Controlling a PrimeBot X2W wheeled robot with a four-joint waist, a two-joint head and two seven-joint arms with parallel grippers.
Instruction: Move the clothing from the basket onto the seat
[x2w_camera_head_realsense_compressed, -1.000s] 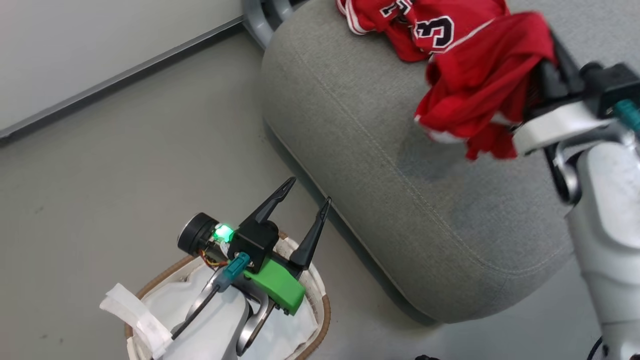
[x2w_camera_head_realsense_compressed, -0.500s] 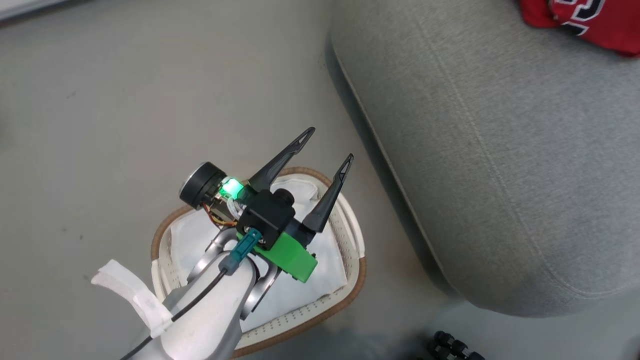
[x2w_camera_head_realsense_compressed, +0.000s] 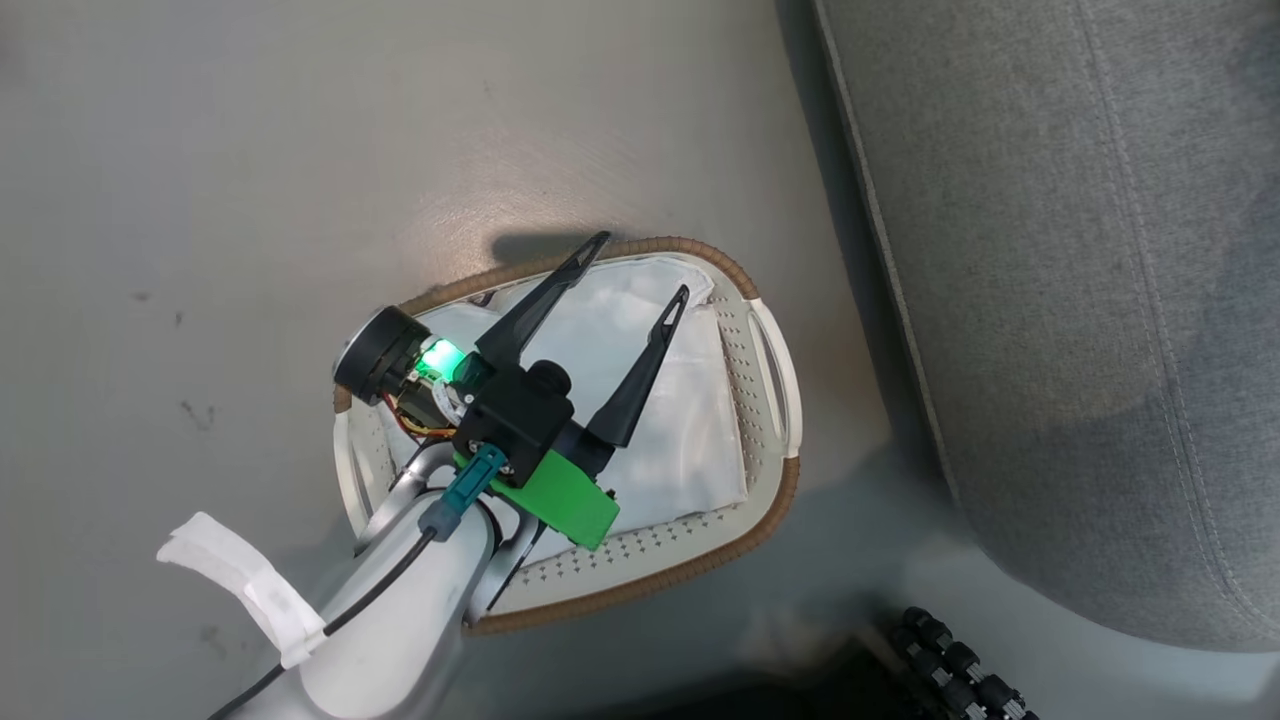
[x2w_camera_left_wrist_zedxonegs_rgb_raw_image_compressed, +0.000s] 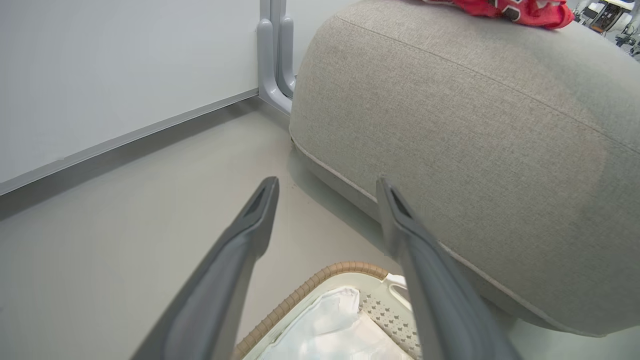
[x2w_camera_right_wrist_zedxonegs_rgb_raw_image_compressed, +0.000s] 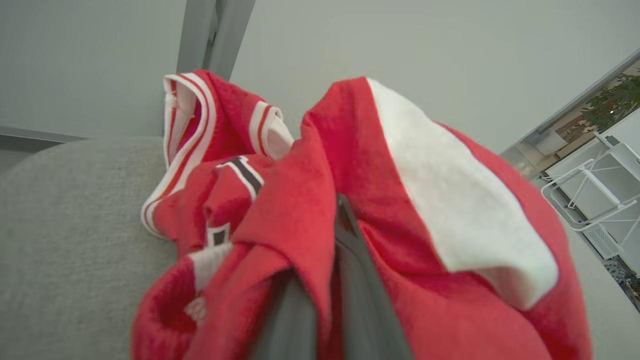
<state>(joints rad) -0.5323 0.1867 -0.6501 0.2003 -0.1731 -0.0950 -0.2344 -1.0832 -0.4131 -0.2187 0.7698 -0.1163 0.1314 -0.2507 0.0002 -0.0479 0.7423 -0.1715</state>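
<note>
The right gripper (x2w_camera_right_wrist_zedxonegs_rgb_raw_image_compressed: 340, 210) is pressed together on a red garment (x2w_camera_right_wrist_zedxonegs_rgb_raw_image_compressed: 400, 280) with a white panel, whose folds drape over both fingers; it hangs over the grey seat (x2w_camera_right_wrist_zedxonegs_rgb_raw_image_compressed: 65, 225), just beside the jersey (x2w_camera_right_wrist_zedxonegs_rgb_raw_image_compressed: 200, 150) already lying there; so the step in hand looks like the set-down. The next move calls for parting the jaws and drawing back cleanly, since cloth wrapped round the fingers could cling and drag. The left gripper (x2w_camera_head_realsense_compressed: 641, 265) hovers spread and empty above the basket (x2w_camera_head_realsense_compressed: 790, 480), which stands on the floor (x2w_camera_head_realsense_compressed: 250, 150) close by the seat's edge; only its white lining (x2w_camera_head_realsense_compressed: 680, 430) shows, so this is probably the last piece. A grey post (x2w_camera_left_wrist_zedxonegs_rgb_raw_image_compressed: 275, 55) rises by the wall behind; nothing blocks the seat.
</note>
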